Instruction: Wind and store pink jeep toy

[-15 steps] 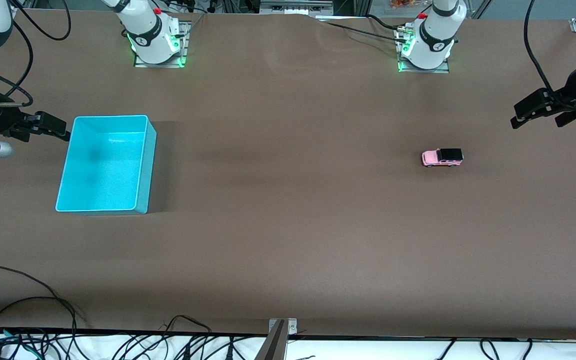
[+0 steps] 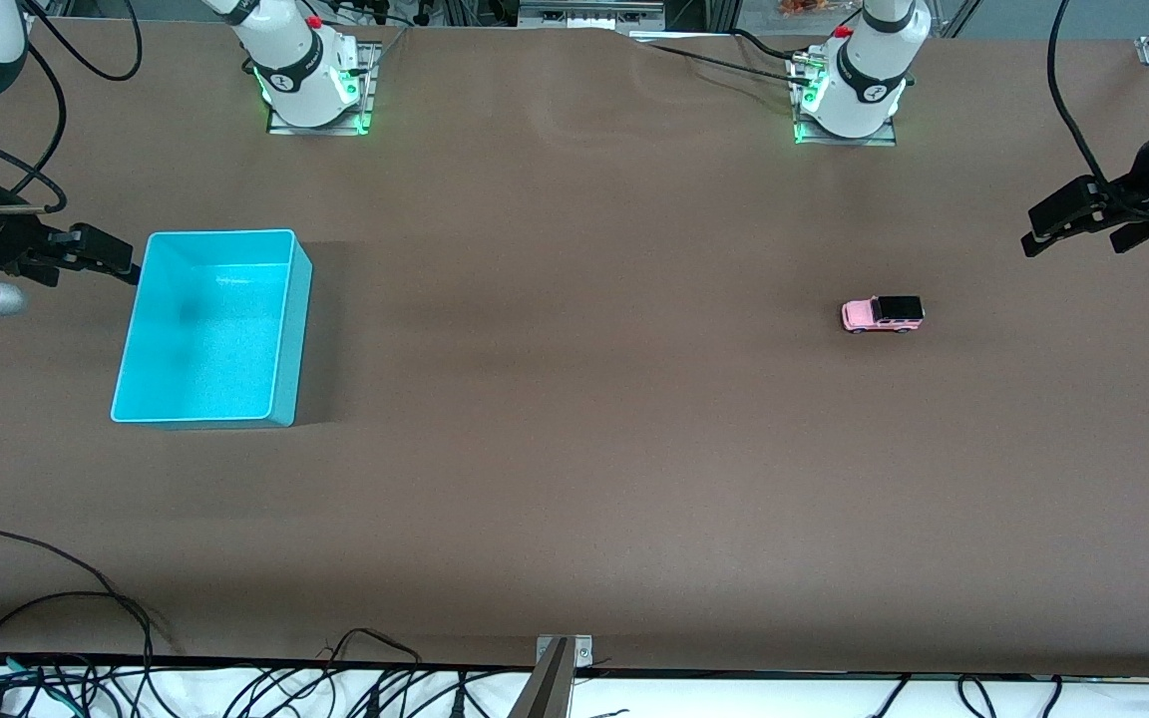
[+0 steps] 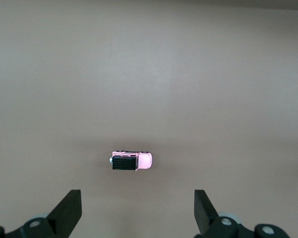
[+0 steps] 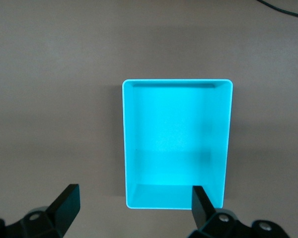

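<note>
The pink jeep toy [image 2: 883, 313], tiny with a black roof, stands on the brown table toward the left arm's end. It also shows in the left wrist view [image 3: 132, 161]. My left gripper [image 2: 1068, 229] is open and empty, up in the air at the table's end, apart from the jeep. The turquoise bin [image 2: 213, 327] is empty and sits toward the right arm's end; it also shows in the right wrist view [image 4: 177, 144]. My right gripper [image 2: 106, 254] is open and empty, in the air just beside the bin's end wall.
The two arm bases [image 2: 307, 75] [image 2: 852, 85] stand at the table's edge farthest from the front camera. Loose black cables [image 2: 56, 618] lie along the nearest edge. A metal bracket [image 2: 563, 653] sits at the middle of that edge.
My left gripper has not moved. The jeep, the bin and the right gripper have not moved.
</note>
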`<state>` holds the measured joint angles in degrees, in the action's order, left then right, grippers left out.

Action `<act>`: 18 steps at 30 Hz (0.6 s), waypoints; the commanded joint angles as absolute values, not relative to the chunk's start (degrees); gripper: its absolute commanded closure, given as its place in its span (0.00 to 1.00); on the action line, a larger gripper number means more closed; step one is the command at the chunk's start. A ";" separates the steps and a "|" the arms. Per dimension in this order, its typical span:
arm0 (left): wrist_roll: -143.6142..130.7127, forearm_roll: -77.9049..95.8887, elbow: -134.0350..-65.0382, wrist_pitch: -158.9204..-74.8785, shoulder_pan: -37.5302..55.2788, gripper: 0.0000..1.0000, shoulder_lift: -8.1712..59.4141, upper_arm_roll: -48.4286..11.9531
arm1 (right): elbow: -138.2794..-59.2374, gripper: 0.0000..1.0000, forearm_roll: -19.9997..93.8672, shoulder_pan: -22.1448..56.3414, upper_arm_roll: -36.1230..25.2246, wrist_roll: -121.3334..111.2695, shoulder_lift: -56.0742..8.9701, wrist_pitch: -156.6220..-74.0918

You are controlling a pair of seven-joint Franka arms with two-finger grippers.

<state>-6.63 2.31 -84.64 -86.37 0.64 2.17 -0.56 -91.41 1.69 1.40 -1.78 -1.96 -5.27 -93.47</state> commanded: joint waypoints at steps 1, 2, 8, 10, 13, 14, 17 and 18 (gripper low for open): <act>-6.42 1.05 -83.76 -85.08 0.79 0.00 2.20 -0.26 | -90.44 0.00 1.76 1.49 -1.85 -1.32 -5.36 -93.16; -6.42 1.05 -83.76 -84.99 0.79 0.00 2.20 -0.26 | -90.44 0.00 1.76 1.49 -1.85 -1.32 -5.36 -93.16; -6.50 1.05 -83.76 -83.41 0.70 0.00 2.20 -0.26 | -90.35 0.00 1.85 1.49 -1.76 -1.41 -5.36 -93.16; -6.50 1.05 -83.76 -82.01 0.62 0.00 2.20 -0.18 | -90.35 0.00 1.85 1.58 -1.67 -1.32 -5.36 -93.16; -6.50 1.05 -83.85 -79.29 0.62 0.00 1.93 -0.26 | -90.35 0.00 1.85 1.58 -1.67 -1.32 -5.36 -93.16; -6.50 1.05 -83.85 -78.93 0.62 0.00 1.93 -0.26 | -90.35 0.00 1.85 1.58 -1.67 -1.32 -5.36 -93.16; -6.50 1.05 -83.67 -78.93 0.62 0.00 2.02 -0.26 | -90.35 0.00 1.93 1.58 -1.67 -1.32 -5.36 -93.16; -6.50 1.05 -83.58 -78.93 0.62 0.00 2.11 -0.26 | -90.35 0.00 1.85 1.58 -1.67 -1.32 -5.36 -93.16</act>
<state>-6.64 2.31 -84.64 -80.51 0.60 2.16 -0.15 -91.37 1.69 1.45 -1.75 -1.96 -5.27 -93.47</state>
